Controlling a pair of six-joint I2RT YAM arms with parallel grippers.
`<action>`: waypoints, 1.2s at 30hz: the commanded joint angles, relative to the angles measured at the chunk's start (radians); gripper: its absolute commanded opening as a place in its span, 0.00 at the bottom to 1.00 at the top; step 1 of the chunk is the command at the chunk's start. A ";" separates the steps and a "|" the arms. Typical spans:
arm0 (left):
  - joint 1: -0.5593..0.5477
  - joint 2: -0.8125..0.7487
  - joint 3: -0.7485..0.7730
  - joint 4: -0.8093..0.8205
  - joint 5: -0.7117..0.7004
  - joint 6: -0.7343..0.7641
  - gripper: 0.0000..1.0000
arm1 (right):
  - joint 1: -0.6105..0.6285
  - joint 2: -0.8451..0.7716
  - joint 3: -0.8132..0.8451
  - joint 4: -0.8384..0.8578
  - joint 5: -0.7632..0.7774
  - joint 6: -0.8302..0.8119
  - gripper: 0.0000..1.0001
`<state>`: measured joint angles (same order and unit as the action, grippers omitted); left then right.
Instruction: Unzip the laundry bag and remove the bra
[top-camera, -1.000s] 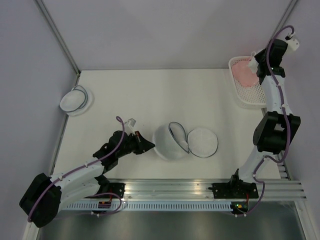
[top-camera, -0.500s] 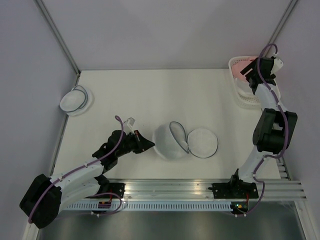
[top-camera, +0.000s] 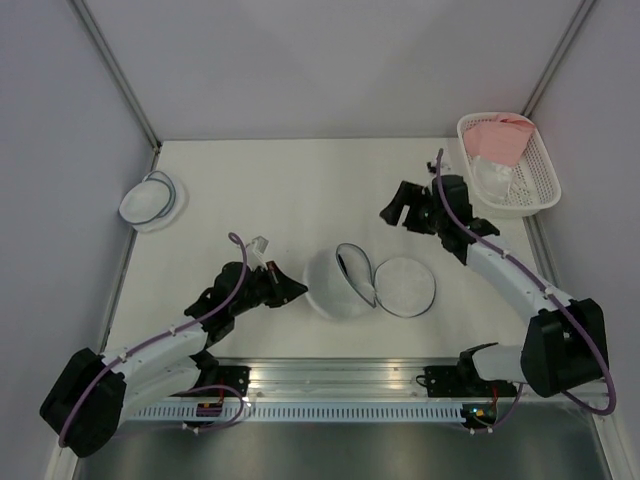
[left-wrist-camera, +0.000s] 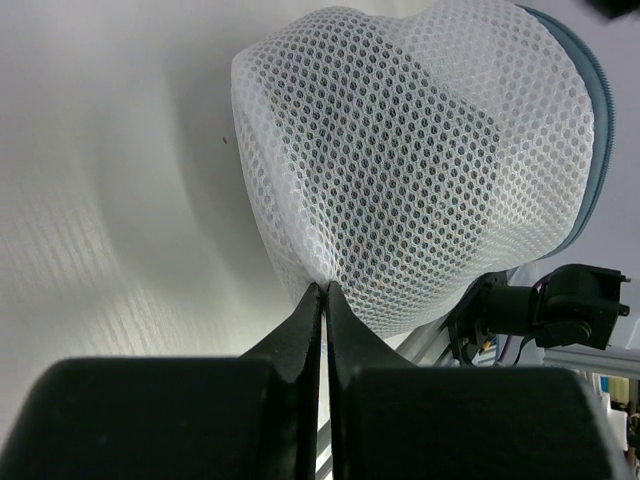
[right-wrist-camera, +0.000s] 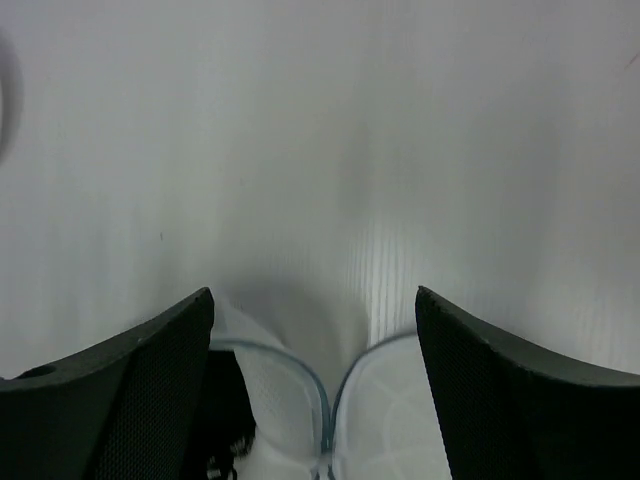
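The laundry bag (top-camera: 335, 290) lies unzipped in the middle of the table, its flat disc lid (top-camera: 405, 283) folded out to the right. My left gripper (top-camera: 297, 291) is shut on the white mesh at the bag's left side. In the left wrist view the fingertips (left-wrist-camera: 323, 290) pinch the mesh of the bag (left-wrist-camera: 420, 170). A pink cloth and a white item lie in the white basket (top-camera: 538, 172) at the back right. My right gripper (top-camera: 397, 207) hangs open and empty above the table, behind the bag. In the right wrist view this gripper (right-wrist-camera: 312, 295) looks down on the bag's rim (right-wrist-camera: 300, 385) and lid (right-wrist-camera: 395, 420).
A smaller white dome with a pale rim (top-camera: 150, 200) sits at the far left edge. Purple walls close in the table on three sides. A metal rail (top-camera: 400, 378) with both arm bases runs along the near edge.
My right gripper opened over the basket and left the white item there. The right arm then swung left and forward to above the table behind the bag. The left arm has not moved.
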<state>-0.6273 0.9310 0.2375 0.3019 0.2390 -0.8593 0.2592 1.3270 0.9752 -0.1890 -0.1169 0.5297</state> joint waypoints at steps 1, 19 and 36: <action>0.015 -0.034 -0.004 0.029 -0.006 0.063 0.02 | 0.086 -0.089 -0.162 0.045 -0.165 -0.002 0.86; 0.023 -0.135 -0.026 0.016 0.009 0.025 0.02 | 0.440 -0.195 -0.389 0.305 -0.282 0.115 0.85; 0.023 -0.158 -0.079 0.103 0.089 -0.055 0.02 | 0.630 0.058 -0.336 0.438 0.247 0.217 0.77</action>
<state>-0.6060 0.7906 0.1684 0.3347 0.2779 -0.8783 0.8772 1.3430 0.5949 0.1997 -0.1078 0.7078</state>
